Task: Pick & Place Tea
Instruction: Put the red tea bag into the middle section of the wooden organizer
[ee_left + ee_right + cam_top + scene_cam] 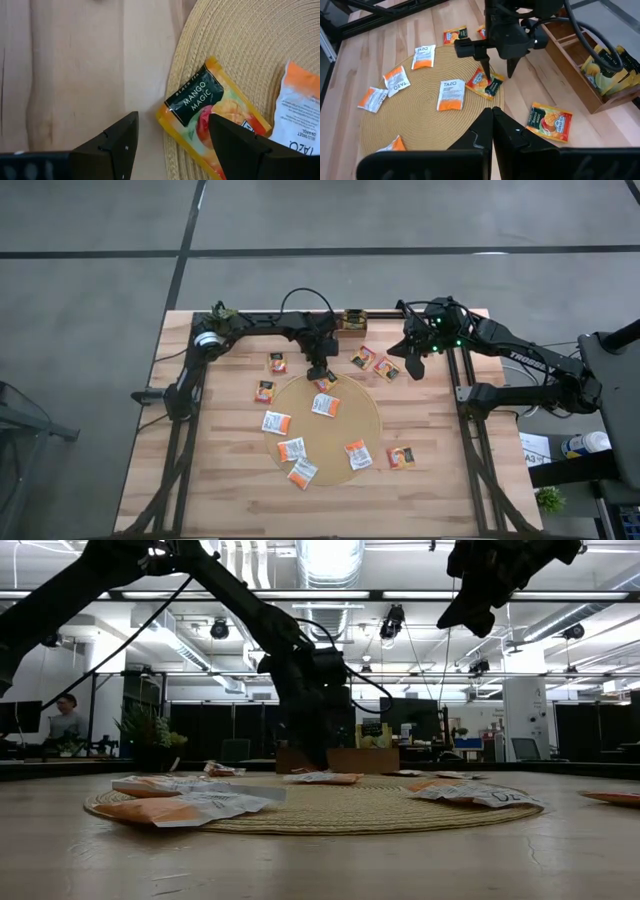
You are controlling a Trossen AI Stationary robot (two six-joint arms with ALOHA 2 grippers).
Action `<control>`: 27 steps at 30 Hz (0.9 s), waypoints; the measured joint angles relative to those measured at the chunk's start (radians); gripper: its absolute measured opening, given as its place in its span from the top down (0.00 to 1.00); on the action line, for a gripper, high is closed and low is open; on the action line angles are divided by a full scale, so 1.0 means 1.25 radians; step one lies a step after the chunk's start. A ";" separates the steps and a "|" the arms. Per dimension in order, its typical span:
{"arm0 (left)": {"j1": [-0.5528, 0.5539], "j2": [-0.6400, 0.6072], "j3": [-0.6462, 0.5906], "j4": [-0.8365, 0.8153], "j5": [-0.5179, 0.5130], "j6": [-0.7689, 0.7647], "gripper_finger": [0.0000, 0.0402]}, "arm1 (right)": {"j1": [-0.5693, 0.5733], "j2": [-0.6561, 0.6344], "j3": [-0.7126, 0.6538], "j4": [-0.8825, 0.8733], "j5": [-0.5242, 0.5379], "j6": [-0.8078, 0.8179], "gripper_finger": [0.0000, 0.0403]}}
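A yellow-orange tea sachet with a dark "Mango Magic" label (200, 100) lies flat on the far rim of the round woven mat (322, 435); one corner hangs over onto the wood. My left gripper (172, 122) is open, points steeply down and hangs close over it, one finger at each side of that corner. In the right wrist view the same gripper (498, 75) stands over the sachet (487, 84). My right gripper (414, 370) is shut on nothing, raised over the far right of the table.
Several more tea sachets lie on the mat, such as a white one (326, 405), and on the wood around it (401, 457). A wooden compartment tray (580, 70) with sachets in it stands at the far edge. The table's near part is bare wood.
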 joint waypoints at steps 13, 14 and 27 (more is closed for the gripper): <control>-0.012 0.000 -0.002 -0.003 0.027 -0.006 0.42 | 0.000 0.000 0.000 0.000 0.000 0.003 0.98; -0.012 0.000 -0.002 -0.006 0.028 -0.010 0.42 | 0.000 0.000 0.000 0.000 0.000 0.003 0.98; -0.012 0.000 -0.002 -0.016 0.014 -0.008 0.54 | 0.000 0.000 0.000 0.000 0.000 -0.003 0.98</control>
